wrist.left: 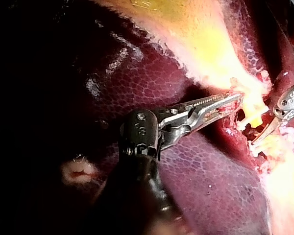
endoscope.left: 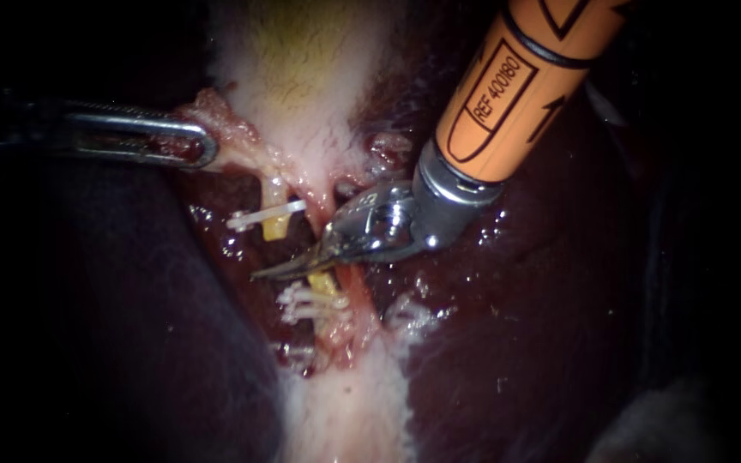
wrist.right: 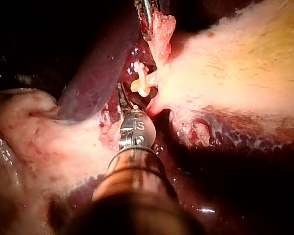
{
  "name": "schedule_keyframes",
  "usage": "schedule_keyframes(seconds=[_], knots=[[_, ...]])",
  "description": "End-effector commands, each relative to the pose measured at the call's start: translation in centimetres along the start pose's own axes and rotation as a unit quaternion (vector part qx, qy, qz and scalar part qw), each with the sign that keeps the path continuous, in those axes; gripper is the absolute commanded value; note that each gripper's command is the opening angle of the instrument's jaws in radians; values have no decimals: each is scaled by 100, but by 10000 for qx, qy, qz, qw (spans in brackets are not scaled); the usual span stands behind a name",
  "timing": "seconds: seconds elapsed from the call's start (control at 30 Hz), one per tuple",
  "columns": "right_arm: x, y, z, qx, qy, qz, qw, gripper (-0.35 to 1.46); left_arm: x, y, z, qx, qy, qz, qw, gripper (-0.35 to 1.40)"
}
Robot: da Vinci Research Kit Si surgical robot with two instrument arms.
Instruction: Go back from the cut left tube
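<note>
endoscope view. cut tube (endoscope.left: pixel 276 225) at centre, just below the gallbladder (endoscope.left: pixel 302 86): its upper stump bears one clip (endoscope.left: pixel 259 215), its lower stump (endoscope.left: pixel 323 284) several clips (endoscope.left: pixel 302 302). right instrument (endoscope.left: pixel 289 266), blades closed on nothing, lies across the gap between the stumps. left instrument (endoscope.left: pixel 192 141) has its jaws clamped on the gallbladder's ragged edge, near the upper stump. liver (endoscope.left: pixel 516 343) on both sides.

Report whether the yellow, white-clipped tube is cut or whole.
Cut: upper stub and lower stub stand apart, right instrument's shut blades between.
</note>
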Motion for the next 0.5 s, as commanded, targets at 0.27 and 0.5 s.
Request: schedule_keyframes(seconds=[0.27, 0.5], knots=[[-1, -2, 2, 154, 182, -13, 9997, -35, 0, -1, 0, -2, -1, 0, 10000, -35], [-5, -4, 13, 182, 311, -90, 9993, 106, 0, -1, 0, -3, -2, 1, 10000, -35]])
